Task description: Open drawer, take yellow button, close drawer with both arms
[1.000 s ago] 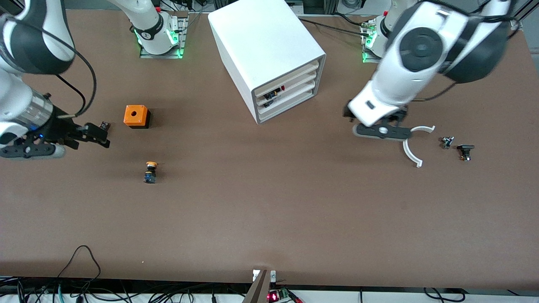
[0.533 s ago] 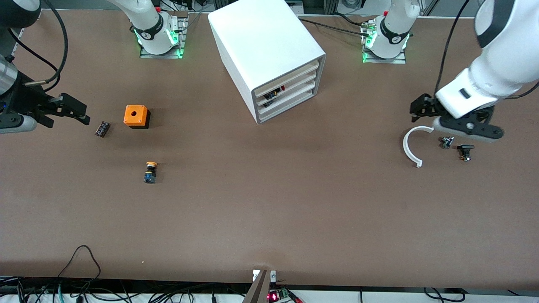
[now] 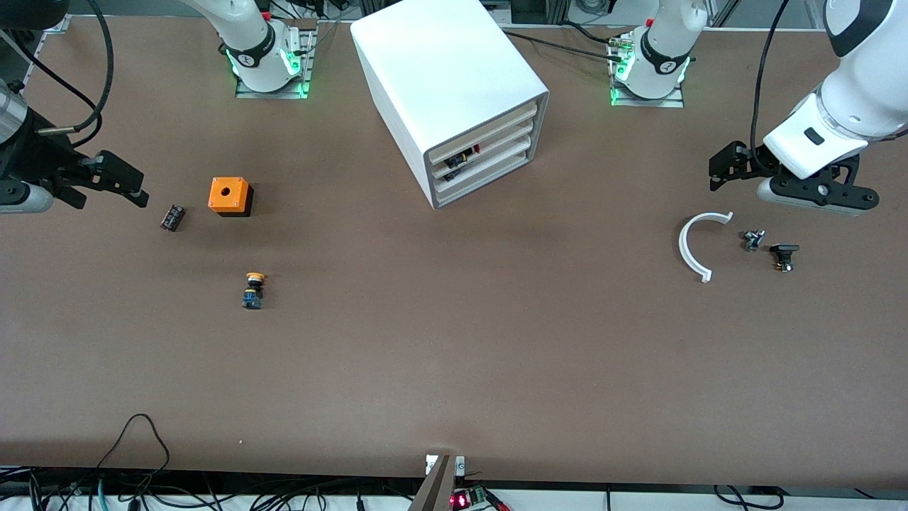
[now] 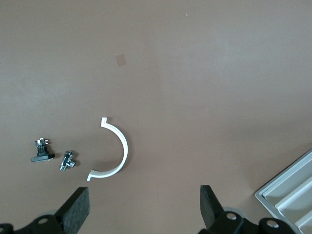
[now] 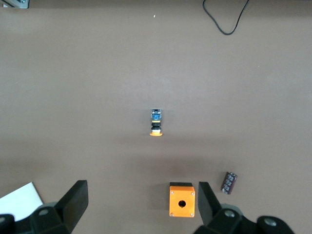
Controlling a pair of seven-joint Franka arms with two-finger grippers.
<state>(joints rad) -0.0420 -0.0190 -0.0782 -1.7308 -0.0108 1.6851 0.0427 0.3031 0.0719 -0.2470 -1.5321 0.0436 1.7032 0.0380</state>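
The white cabinet (image 3: 447, 78) stands at the table's middle, close to the bases. Its uppermost drawer (image 3: 489, 126) looks shut. The button (image 3: 253, 289), orange-yellow cap on a black-and-blue body, lies on the bare table nearer the front camera than the orange cube; it also shows in the right wrist view (image 5: 156, 124). My right gripper (image 3: 128, 183) is open and empty at the right arm's end of the table, beside the cube; its jaws (image 5: 141, 200) stand wide apart. My left gripper (image 3: 720, 170) is open and empty (image 4: 144, 207) over the table by the white arc.
An orange cube with a hole (image 3: 229, 195) and a small black part (image 3: 172, 216) lie near the right gripper. A white arc (image 3: 691, 245) and two small dark parts (image 3: 753, 239) (image 3: 783, 254) lie near the left gripper. Small parts show in the lower drawers (image 3: 461, 156).
Both arms have pulled away toward their own ends of the table. The left gripper moved off the white arc; the right gripper moved back from the small black part. Nothing on the table shifted.
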